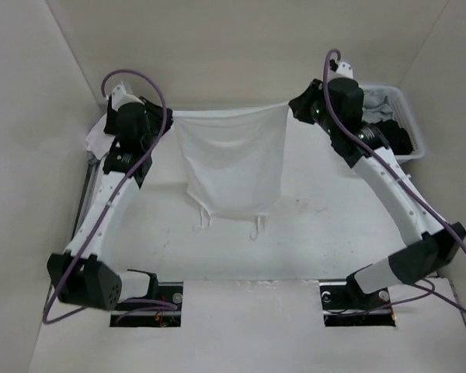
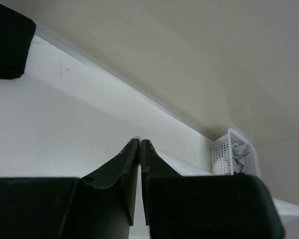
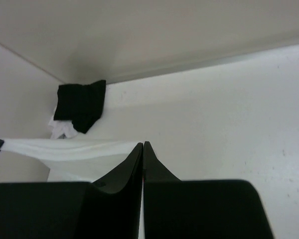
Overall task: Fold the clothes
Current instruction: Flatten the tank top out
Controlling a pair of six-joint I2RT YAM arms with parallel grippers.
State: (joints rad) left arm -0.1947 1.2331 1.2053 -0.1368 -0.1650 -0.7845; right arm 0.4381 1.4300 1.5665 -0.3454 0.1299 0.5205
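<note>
Fingers pressed together on both sides: left end effector [image 2: 140, 141] and right end effector [image 3: 142, 144] each pinch a top corner of the clothes [image 1: 233, 159]. The garment is held stretched between them over the far worktop [image 1: 334, 210], string ties [image 1: 256, 227] dangling at the near hem (apparently touching the surface). Risk: a thin corner could be pulled free if the arms are spread apart, and the ties could be trapped in a fold.

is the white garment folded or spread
Spread: white garment hangs unfolded, top edge stretched between left end effector and right end effector.
</note>
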